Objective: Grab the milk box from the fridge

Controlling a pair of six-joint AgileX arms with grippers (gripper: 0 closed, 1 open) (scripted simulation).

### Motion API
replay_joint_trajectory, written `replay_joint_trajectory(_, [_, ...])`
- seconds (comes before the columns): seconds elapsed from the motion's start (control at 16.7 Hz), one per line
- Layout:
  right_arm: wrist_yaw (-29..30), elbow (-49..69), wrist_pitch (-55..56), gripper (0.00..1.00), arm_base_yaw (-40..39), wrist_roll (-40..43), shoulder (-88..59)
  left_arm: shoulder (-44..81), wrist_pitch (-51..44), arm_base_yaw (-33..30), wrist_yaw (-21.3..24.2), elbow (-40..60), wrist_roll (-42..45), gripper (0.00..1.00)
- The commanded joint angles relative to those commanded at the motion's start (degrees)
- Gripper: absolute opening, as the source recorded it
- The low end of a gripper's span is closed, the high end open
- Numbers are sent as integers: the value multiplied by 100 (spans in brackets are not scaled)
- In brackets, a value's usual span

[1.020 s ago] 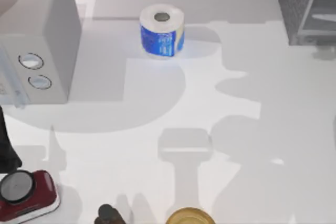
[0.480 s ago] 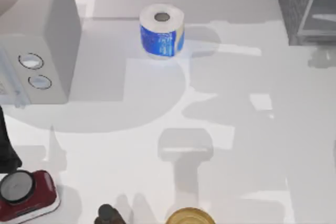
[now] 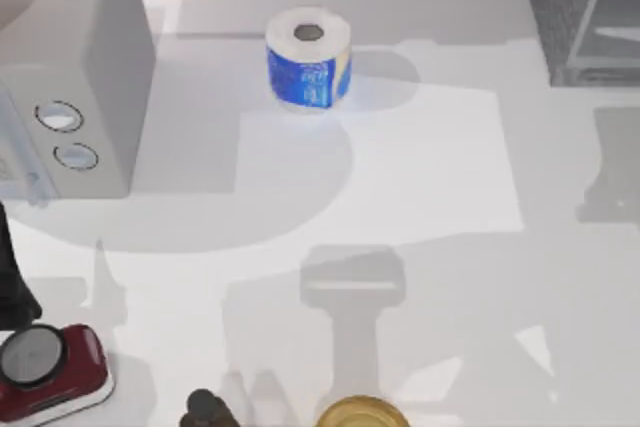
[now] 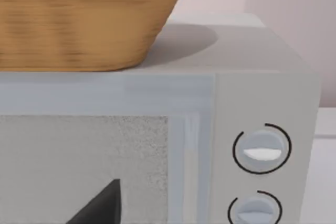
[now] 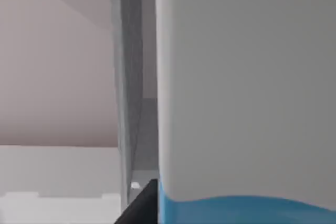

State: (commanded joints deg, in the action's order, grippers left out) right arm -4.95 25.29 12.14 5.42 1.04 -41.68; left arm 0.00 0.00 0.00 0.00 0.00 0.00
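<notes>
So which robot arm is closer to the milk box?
The right. Its wrist view has the milk box right up close, beside the fridge's grey frame. The left arm's wrist view faces the light grey box with two dials, over on the table's left side.

Milk box (image 5: 247,103) beside grey frame (image 5: 128,77)
</notes>
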Motion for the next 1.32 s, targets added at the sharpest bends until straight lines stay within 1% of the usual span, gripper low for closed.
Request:
replay_joint_trajectory(0.3, [290, -1482, -713, 0, -319, -61, 2712, 0, 0, 0, 0, 0, 0, 100])
replay_joint_trajectory(0.42, [383, -1956, -940, 0, -428, -81, 3434, 0, 0, 0, 0, 0, 0, 100])
replay_joint_trajectory(0.6, [476, -2434, -1169, 0, -526, -100, 4056, 0, 0, 0, 0, 0, 0, 100])
replay_joint_trajectory(1.08, [466, -2502, -1148, 0, -576, -108, 4065, 0, 0, 0, 0, 0, 0, 100])
replay_joint_trajectory(1.32, [253, -2295, -567, 0, -1087, -61, 3194, 0, 0, 0, 0, 0, 0, 100])
